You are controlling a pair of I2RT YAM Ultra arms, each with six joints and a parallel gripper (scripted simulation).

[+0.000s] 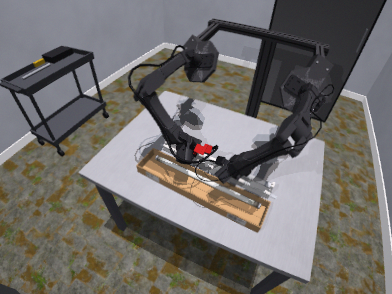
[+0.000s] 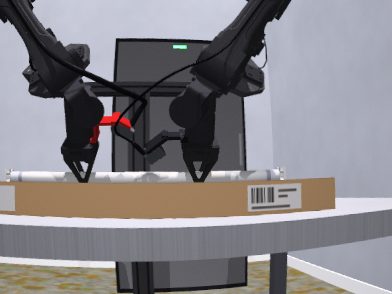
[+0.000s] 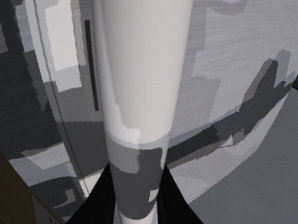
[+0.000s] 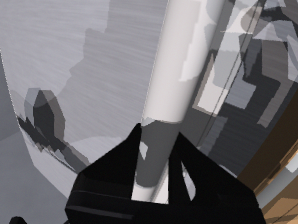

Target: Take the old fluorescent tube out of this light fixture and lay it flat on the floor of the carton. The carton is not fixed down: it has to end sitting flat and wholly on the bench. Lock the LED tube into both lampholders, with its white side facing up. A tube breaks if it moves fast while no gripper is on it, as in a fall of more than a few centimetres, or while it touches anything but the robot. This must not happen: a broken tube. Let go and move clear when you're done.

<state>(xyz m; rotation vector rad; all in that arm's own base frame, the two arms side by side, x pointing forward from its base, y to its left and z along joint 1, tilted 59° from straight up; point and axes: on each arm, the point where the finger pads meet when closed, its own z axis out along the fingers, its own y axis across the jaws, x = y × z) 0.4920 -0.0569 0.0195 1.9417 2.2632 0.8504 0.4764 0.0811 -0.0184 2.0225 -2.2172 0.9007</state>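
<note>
The tube (image 1: 255,187) (image 2: 142,176) (image 3: 142,70) (image 4: 179,65) fills the downturned left pincer (image 1: 223,176) (image 2: 199,177) (image 3: 136,166) and right pincer (image 1: 186,158) (image 2: 83,178) (image 4: 156,132).
</note>
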